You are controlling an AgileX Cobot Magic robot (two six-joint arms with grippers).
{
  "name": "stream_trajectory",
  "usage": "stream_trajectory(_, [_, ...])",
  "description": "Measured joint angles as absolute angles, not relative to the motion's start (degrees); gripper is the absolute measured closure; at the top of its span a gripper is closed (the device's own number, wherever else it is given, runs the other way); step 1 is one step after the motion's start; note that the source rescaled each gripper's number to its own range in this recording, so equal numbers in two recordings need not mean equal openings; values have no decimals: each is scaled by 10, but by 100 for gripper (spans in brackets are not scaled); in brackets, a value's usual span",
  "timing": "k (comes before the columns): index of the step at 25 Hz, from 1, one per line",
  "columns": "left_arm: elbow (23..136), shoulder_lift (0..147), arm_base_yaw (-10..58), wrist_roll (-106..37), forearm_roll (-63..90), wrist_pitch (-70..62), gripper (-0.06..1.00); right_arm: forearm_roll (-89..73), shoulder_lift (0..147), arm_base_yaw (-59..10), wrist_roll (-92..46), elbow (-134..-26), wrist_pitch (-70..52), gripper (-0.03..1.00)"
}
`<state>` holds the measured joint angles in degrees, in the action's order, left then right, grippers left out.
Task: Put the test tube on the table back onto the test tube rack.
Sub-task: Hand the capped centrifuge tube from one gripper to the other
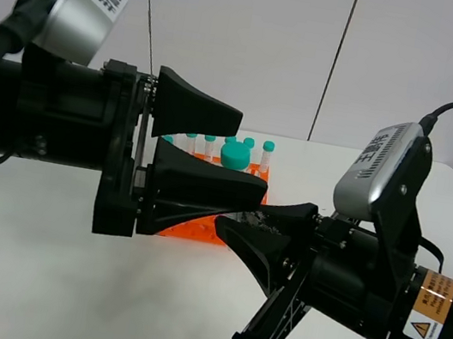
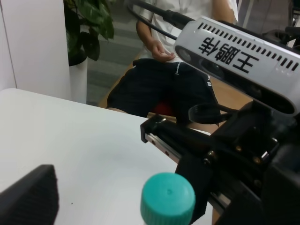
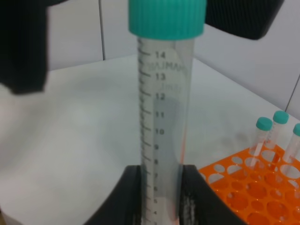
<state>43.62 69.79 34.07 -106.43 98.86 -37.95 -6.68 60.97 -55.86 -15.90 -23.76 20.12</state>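
Right hand [image 3: 161,174]: clenched on the slim clear plastic test tube with a teal-green screw cap [image 3: 164,93], pinching its lower part between two black fingers.
Test tube: upright, cap at the top, its printed scale readable in the right wrist view. It is held above the large white desk [image 1: 34,277] and is not in the rack. Its tip is hidden.
Left hand [image 1: 250,158]: released, with its black fingers spread wide, one on each side of the tube's cap. Whether either finger touches the cap cannot be told.
Bright orange plastic test tube rack with round holes [image 1: 190,231]: stands on the desk, behind both hands in the high view and near the held tube.
Other teal-capped tubes [image 1: 268,152]: upright in the rack, along its side away from the high camera.
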Motion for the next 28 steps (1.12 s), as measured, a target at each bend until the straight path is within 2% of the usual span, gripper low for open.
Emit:
stream_trajectory(3, [436, 698, 341, -1064, 989, -380, 16, -67, 610, -559, -159, -238, 201, 96])
stream_trajectory(9, [436, 698, 341, -1064, 989, -380, 19, -65, 610, -559, -160, -238, 201, 96])
stream_trajectory(15, [436, 698, 341, -1064, 989, -380, 32, -63, 610, -559, -160, -238, 210, 96])
stream_trajectory(28, [436, 698, 341, -1065, 989, -368, 34, -63, 610, -559, -160, -238, 230, 96])
